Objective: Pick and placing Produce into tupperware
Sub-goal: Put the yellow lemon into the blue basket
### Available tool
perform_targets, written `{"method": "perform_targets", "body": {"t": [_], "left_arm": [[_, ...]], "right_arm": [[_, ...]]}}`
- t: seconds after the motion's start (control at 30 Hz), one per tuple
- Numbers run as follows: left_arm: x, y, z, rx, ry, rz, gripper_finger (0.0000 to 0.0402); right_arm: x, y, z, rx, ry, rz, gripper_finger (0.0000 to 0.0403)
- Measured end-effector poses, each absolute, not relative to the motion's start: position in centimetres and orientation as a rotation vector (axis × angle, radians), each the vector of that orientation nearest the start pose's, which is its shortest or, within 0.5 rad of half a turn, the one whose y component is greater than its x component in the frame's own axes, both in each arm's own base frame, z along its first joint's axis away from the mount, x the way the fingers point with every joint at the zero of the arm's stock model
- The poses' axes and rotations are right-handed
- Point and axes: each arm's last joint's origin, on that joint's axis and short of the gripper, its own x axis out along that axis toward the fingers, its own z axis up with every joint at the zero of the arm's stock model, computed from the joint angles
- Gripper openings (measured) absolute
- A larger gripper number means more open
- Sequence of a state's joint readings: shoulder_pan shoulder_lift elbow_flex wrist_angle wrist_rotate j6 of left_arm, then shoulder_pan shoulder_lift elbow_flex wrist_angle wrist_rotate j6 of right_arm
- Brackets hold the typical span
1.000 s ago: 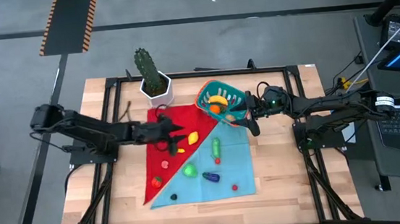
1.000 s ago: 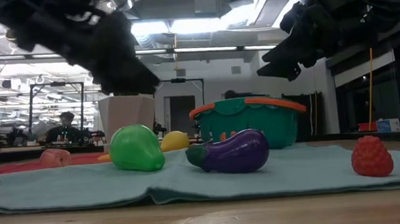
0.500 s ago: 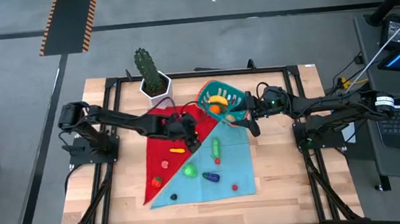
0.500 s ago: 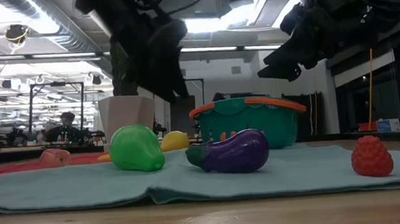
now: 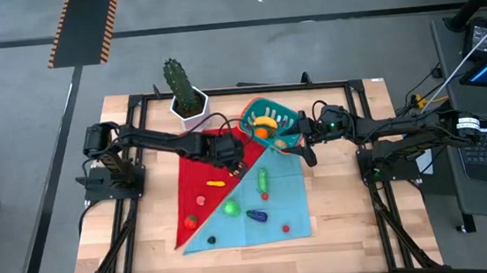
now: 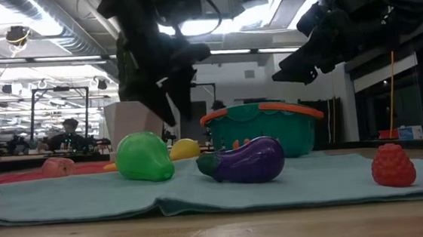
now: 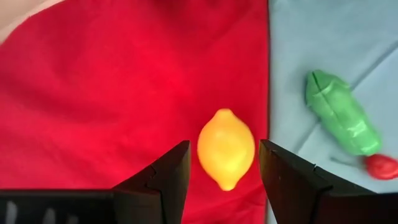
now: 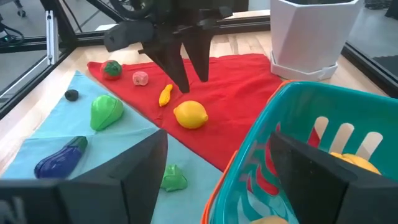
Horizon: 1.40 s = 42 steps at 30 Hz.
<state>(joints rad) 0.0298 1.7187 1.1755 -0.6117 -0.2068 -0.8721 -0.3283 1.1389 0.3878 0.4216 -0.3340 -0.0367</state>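
My left gripper hangs open, pointing down, just above a yellow lemon that lies on the red cloth. In the left wrist view its fingers stand on either side of the lemon. In the right wrist view the lemon lies clear below them. My right gripper is open and empty above the right side of the teal tub. The tub has an orange rim and holds orange and yellow pieces. A green pear, a purple eggplant, a green cucumber and a red berry lie on the light blue cloth.
A cactus in a white pot stands at the far side, left of the tub. Small red and orange pieces lie on the red cloth's near part. Bare wood shows to the right of the cloths.
My left gripper has gone toward the table's right edge, over the red cloth to the lemon, and has come down above it with its fingers pointing down. The produce and the tub have stayed in place.
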Motion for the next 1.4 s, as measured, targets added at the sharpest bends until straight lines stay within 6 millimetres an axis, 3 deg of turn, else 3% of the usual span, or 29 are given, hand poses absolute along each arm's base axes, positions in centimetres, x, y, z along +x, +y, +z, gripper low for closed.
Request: {"method": "perform_targets", "body": {"t": [0.67,1.03,1.4], "left_arm": [[34.03,1.62,20.28,-0.576,0.986,0.616,0.0180],[34.07,1.58,20.30,-0.576,0.982,0.613,0.0257],[34.07,1.33,20.33,-0.654,0.965,0.645,0.0267]], "right_arm": [[20.80,-6.08,18.16,0.063,0.393,0.020,0.0283],[20.78,-6.08,18.12,0.052,0.396,0.023,0.0283],[20.78,-6.08,18.12,0.051,0.397,0.023,0.0283]]}}
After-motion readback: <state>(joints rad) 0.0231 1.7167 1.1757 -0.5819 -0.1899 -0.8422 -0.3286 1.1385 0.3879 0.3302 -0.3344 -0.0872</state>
